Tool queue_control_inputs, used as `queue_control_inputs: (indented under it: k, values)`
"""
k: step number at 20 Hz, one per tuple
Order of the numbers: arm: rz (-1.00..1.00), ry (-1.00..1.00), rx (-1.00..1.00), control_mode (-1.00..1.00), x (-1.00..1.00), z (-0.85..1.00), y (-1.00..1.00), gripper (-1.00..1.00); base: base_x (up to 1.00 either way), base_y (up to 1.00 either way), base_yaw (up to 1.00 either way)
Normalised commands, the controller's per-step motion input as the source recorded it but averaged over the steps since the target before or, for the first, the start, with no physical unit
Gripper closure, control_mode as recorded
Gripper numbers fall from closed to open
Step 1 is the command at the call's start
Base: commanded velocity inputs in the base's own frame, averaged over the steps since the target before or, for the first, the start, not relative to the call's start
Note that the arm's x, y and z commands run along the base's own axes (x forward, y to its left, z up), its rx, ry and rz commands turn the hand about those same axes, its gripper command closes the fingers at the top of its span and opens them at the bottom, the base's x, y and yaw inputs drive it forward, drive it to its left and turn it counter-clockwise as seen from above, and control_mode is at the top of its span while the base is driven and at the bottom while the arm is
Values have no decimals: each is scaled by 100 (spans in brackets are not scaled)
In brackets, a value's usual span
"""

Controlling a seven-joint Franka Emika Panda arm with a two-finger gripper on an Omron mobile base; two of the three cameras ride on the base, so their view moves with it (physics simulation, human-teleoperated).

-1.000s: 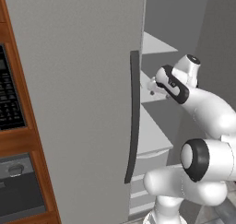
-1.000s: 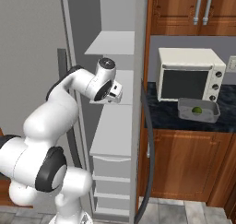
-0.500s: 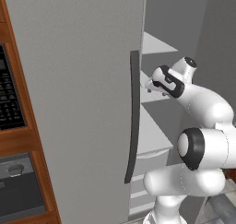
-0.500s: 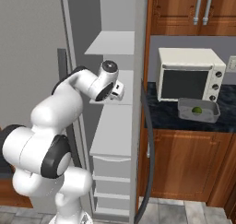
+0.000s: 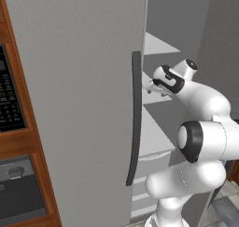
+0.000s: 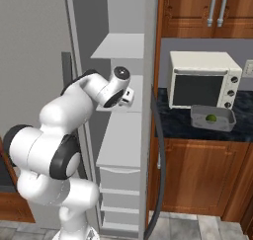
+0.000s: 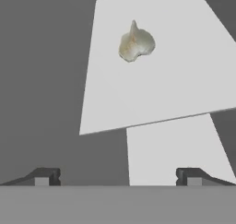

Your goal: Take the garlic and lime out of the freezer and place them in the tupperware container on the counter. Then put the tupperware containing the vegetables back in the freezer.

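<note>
The left base view looks from behind the arm's left, close against the grey freezer [image 5: 79, 81] door, whose dark handle [image 5: 134, 118] runs down mid-frame; the pale shelves [image 5: 156, 46] appear at upper right. The right base view looks from behind the arm's right, straight into those same shelves [image 6: 121, 46] at frame centre, and takes in the counter [image 6: 197, 128] at right. The hand view sits close above one shelf [image 7: 175, 80], looking along the hand at the garlic [image 7: 135, 44] near the top.
</note>
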Motion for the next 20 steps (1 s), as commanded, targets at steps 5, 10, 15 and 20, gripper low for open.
queue_control_inputs:
  k: [5,10,15,20]
  values:
    - [4,0,0,-100,20,0,0,-100,0,0,0]
    - [3,0,0,-100,24,0,0,-100,0,0,0]
    - [3,0,0,-100,25,-10,0,-100,0,0,0]
    - [4,0,0,-100,15,-33,8,-100,0,0,0]
